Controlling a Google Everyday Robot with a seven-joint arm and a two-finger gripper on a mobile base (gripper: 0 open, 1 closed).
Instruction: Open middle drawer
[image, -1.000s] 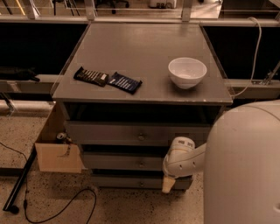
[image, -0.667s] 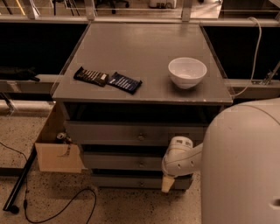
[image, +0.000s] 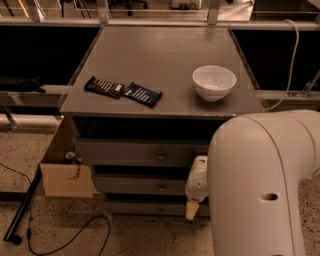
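The middle drawer (image: 135, 185) is the grey front between two other grey drawer fronts under the table top, with a small round knob (image: 161, 188) at its centre. It looks closed, flush with the others. My gripper (image: 192, 210) hangs from the white wrist (image: 197, 181) in front of the drawers' right part, pointing down. It is to the right of the knob and a little below it, apart from it. My large white arm (image: 260, 185) hides the right end of the drawers.
On the grey table top (image: 160, 65) lie two dark snack bars (image: 122, 91) and a white bowl (image: 214, 82). A cardboard box (image: 65, 175) stands on the floor at the left of the cabinet. A black cable (image: 75, 235) runs over the floor.
My arm has swung further into view from the right, and my gripper has moved slightly down. The drawers, bowl and snack bars have not moved.
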